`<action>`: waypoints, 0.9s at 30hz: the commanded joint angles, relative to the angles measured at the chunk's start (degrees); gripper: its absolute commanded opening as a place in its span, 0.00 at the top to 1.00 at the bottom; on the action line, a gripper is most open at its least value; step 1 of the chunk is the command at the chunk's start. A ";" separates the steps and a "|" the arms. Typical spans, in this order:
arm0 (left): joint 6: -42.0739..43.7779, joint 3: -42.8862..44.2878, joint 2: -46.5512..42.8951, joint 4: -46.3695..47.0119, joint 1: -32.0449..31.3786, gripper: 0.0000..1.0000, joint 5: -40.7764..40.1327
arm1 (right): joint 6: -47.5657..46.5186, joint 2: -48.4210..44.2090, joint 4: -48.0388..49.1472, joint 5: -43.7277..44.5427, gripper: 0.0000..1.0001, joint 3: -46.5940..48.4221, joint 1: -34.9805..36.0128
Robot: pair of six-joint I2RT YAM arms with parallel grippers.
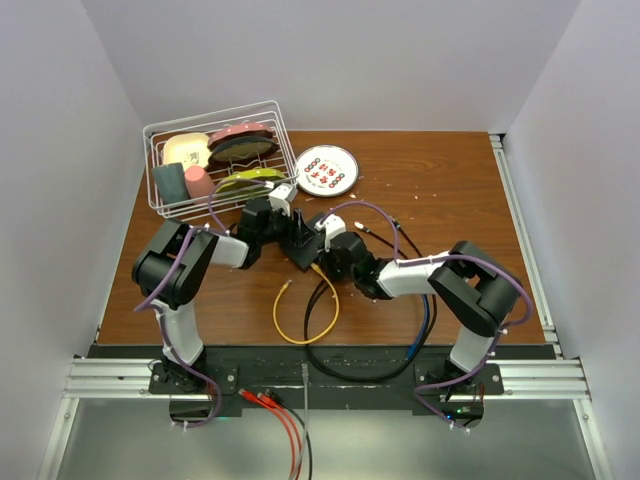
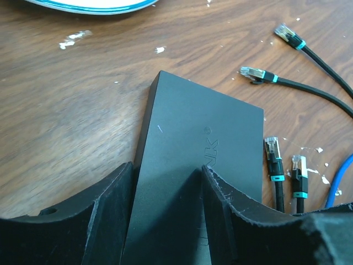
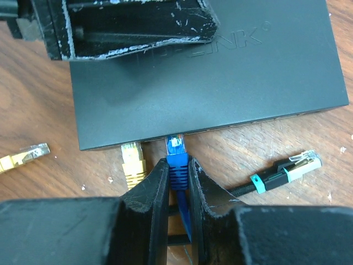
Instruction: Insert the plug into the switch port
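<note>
On the wooden surface (image 1: 450, 190) the black box (image 3: 209, 83) lies flat, clamped by the left end effector (image 2: 165, 210). The right end effector (image 3: 177, 190) pinches the blue plug (image 3: 177, 157), its tip at the box's port edge (image 3: 182, 135) beside a yellow plug (image 3: 132, 160).

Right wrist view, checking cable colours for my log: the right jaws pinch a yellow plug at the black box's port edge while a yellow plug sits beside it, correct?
Not quite: the right wrist view shows the right gripper pinching a blue plug at the flat matte black box. The yellow plug does sit beside it, at the same edge.
</note>
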 commanded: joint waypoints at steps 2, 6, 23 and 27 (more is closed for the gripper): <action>-8.02 -4.92 -0.01 -14.02 -11.34 1.00 22.64 | 0.72 4.87 12.70 3.60 1.00 8.41 -1.78; -9.42 -4.91 -0.45 -13.93 -12.93 1.00 22.82 | -0.07 6.19 13.32 3.15 1.00 10.52 -1.78; -9.78 -4.74 -0.45 -15.51 -16.44 1.00 22.29 | -1.65 9.36 8.68 -1.93 1.00 16.68 -1.52; -8.99 -3.25 0.51 -16.82 -16.44 1.00 20.97 | -1.92 8.13 5.85 -3.52 1.00 15.45 -1.17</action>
